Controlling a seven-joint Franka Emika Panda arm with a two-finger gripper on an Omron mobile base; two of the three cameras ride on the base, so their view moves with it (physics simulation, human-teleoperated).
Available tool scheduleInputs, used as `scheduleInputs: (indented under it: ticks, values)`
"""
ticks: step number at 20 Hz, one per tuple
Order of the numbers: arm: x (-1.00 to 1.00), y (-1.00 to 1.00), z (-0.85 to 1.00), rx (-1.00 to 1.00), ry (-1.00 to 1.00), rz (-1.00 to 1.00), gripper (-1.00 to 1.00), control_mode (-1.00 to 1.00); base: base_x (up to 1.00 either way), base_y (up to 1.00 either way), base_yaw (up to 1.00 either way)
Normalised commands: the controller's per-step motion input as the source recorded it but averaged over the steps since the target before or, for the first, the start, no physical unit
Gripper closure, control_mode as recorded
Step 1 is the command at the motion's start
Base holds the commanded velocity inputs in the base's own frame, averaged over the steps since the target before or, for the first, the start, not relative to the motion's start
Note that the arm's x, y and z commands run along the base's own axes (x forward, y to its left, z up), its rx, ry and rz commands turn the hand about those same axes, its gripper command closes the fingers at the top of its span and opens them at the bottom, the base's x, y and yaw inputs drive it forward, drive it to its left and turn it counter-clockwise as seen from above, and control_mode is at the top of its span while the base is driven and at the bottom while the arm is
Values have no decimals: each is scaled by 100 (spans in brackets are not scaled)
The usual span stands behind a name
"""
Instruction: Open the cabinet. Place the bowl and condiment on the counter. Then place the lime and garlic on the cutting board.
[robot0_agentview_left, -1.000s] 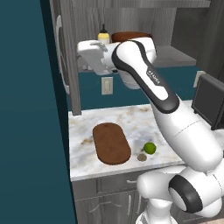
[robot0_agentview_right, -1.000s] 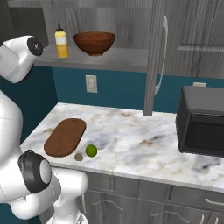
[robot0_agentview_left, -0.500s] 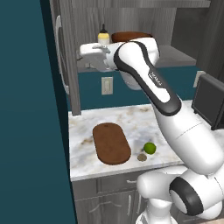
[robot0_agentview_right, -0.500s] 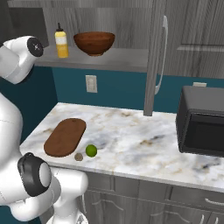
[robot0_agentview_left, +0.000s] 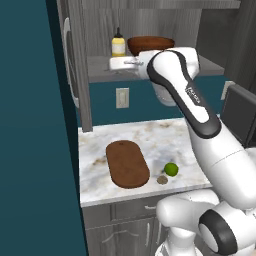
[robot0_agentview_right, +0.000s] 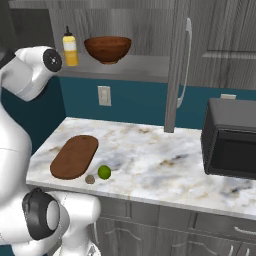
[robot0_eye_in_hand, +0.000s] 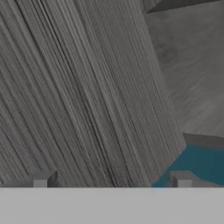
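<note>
The cabinet (robot0_agentview_left: 75, 75) stands open, with the bowl (robot0_agentview_right: 107, 49) and condiment (robot0_agentview_right: 70, 50) side by side on its shelf (robot0_agentview_right: 125, 67). My jaws (robot0_eye_in_hand: 111, 179) are spread wide, empty, facing the door's inside. I fear a swing toward the bottle could topple it.

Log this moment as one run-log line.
cabinet: open | bowl, condiment: on shelf | lime, garlic: on counter | claw: open, empty
</note>
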Motion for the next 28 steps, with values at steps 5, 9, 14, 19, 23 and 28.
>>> scheduleInputs:
  ticks: [5, 9, 14, 19, 23, 28]
  values:
    - [-6, -41, 11, -11, -18, -5, -100, -100, 0, 0, 0]
    - [-14, -33, 6, -13, -12, -13, -100, -100, 0, 0, 0]
    - [-16, -28, 0, -9, -7, -19, -100, -100, 0, 0, 0]
    - [-16, -27, 0, -4, -5, -23, -100, -100, 0, 0, 0]
    - [1, -22, 0, -3, -2, -23, -100, -100, 0, 0, 0]
    - [18, -12, 0, -3, 0, -22, -100, -100, 0, 0, 0]
